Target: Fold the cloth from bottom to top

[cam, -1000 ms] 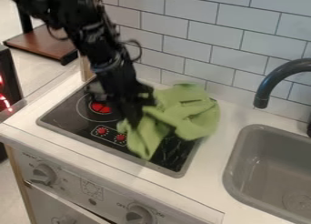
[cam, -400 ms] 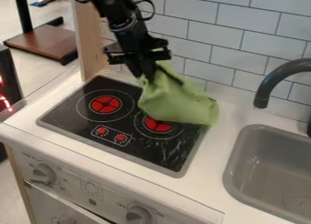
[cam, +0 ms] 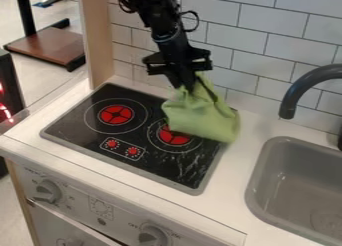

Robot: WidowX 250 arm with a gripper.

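Your gripper (cam: pixel 188 85) is pinching the gathered top of the green cloth (cam: pixel 202 116), which drapes over the cooktop (cam: pixel 157 162) and partly covers one red burner (cam: pixel 172 137); its lower edge seems to touch the surface.

A black gripper (cam: pixel 188 86) grips a green cloth (cam: pixel 202 116) above a toy stove (cam: pixel 80 136) at center frame.

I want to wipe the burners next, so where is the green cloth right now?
In the camera view, the green cloth is right of centre, hanging from the gripper over the cooktop's back right corner.
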